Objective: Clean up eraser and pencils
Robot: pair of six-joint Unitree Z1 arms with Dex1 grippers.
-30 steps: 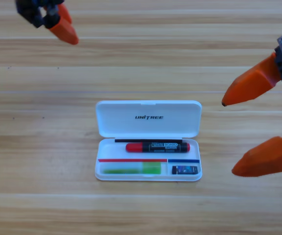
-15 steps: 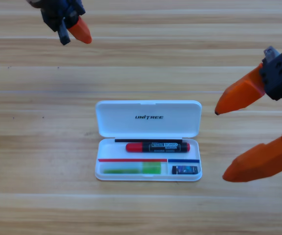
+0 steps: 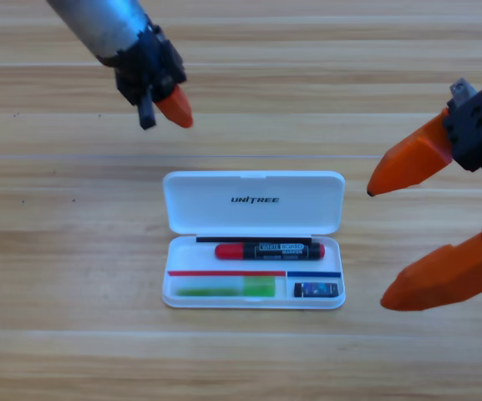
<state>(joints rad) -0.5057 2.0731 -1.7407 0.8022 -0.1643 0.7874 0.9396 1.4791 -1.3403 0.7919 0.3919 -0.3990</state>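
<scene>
With the eraser (image 3: 316,290) and both pencils (image 3: 269,251) packed, the left gripper (image 3: 172,107), jaws unreadable, has swung toward the open white case (image 3: 253,200) lid, while the right gripper (image 3: 391,242) waits, jaws apart.

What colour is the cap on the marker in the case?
Red; the marker shows clearly in the high view.

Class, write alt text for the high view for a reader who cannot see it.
An open white case on a wooden table holds a red-capped marker, a green pen and a small eraser. The left gripper hangs above its upper left; the right gripper, jaws wide open, waits at the right edge.
</scene>
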